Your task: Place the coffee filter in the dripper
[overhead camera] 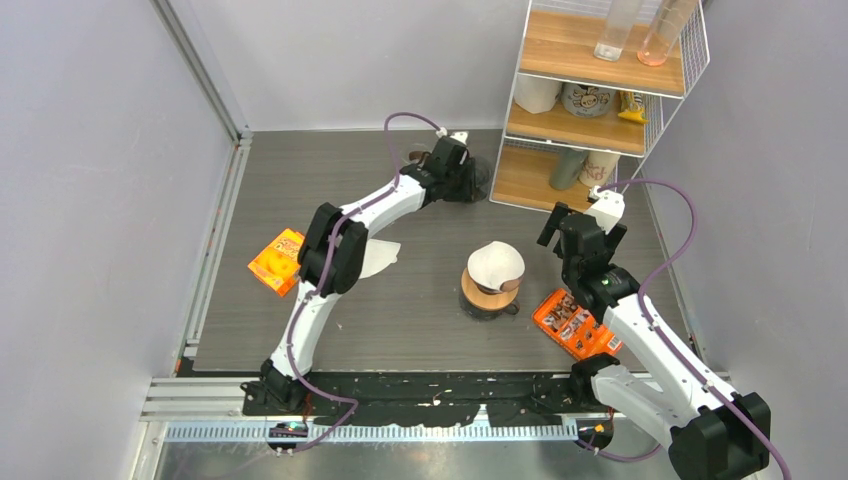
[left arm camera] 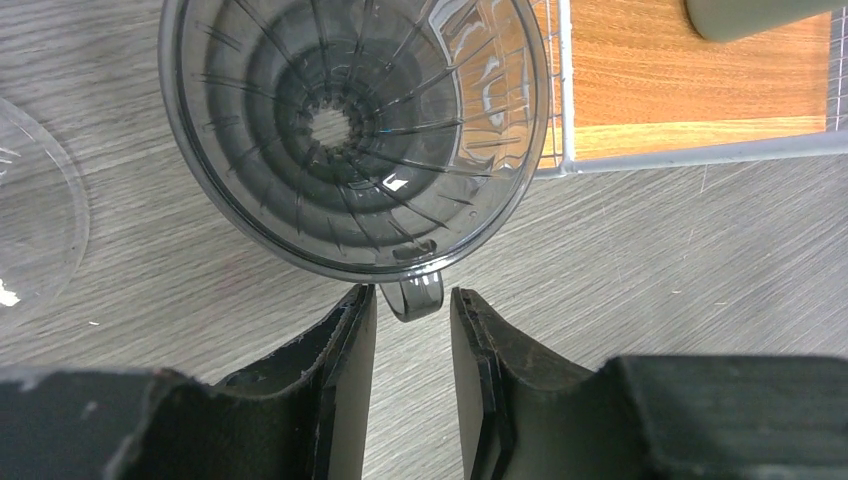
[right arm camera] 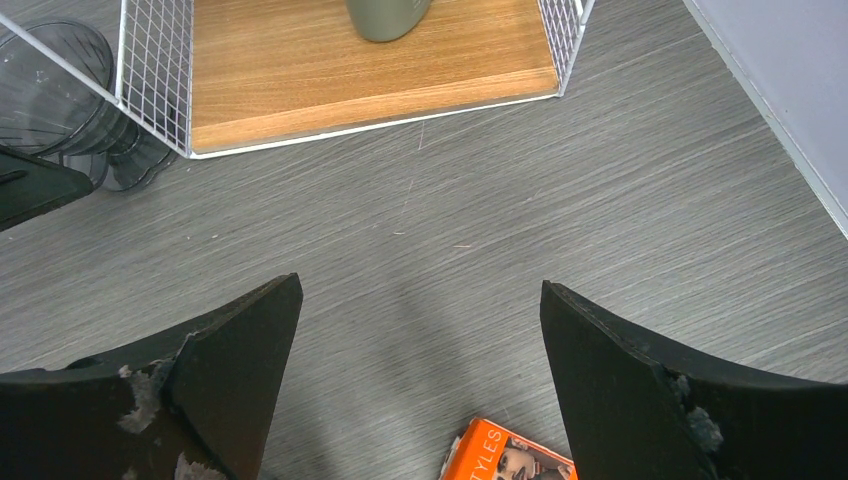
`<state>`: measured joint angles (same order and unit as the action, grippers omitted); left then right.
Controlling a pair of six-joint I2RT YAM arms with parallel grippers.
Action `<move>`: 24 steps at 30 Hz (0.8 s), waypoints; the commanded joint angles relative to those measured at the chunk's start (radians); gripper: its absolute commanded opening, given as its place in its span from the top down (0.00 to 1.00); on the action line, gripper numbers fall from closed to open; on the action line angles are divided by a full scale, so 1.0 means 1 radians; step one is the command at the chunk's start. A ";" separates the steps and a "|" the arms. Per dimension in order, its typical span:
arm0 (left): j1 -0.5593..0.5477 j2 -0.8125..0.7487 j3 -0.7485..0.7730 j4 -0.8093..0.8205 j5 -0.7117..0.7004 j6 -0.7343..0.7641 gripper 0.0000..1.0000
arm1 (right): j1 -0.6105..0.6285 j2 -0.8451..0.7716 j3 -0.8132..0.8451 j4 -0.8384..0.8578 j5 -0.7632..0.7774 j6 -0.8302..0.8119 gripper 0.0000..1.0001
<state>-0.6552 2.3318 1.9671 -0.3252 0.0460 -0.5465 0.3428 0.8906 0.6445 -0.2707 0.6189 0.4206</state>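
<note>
The dripper (left arm camera: 350,130) is a smoky clear ribbed cone standing on the table at the back, by the shelf's corner; it also shows in the top view (overhead camera: 481,178). My left gripper (left arm camera: 412,305) is closing, its jaws on either side of the dripper's small handle (left arm camera: 412,296) with gaps on both sides. A white cone-shaped coffee filter (overhead camera: 497,263) rests on a wood-collared glass vessel (overhead camera: 487,298) mid-table. A second flat white filter (overhead camera: 380,257) lies beside my left arm. My right gripper (overhead camera: 582,228) is wide open and empty over bare table (right arm camera: 420,300).
A white wire shelf with wooden boards (overhead camera: 590,125) stands back right, holding cups and glasses; its bottom board (right arm camera: 370,70) is near the dripper. An orange box (overhead camera: 575,324) lies by my right arm, an orange packet (overhead camera: 277,262) at left. A clear lid (left arm camera: 30,210) lies left of the dripper.
</note>
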 commanded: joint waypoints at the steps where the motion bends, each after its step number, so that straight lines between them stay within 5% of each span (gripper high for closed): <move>1: 0.004 0.003 0.039 0.012 -0.007 -0.028 0.62 | -0.005 -0.014 0.034 0.015 0.031 0.005 0.04; 12: 0.002 -0.019 0.021 0.031 -0.051 -0.038 0.74 | -0.005 -0.011 0.035 0.014 0.029 0.005 0.05; 18: -0.008 -0.064 -0.019 0.046 -0.114 0.020 1.00 | -0.005 -0.006 0.038 0.014 0.028 0.005 0.04; 24: -0.014 -0.144 -0.097 0.105 -0.111 0.084 1.00 | -0.005 -0.002 0.040 0.014 0.024 0.003 0.05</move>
<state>-0.6624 2.2982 1.9053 -0.2951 -0.0456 -0.5232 0.3428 0.8906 0.6449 -0.2710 0.6189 0.4206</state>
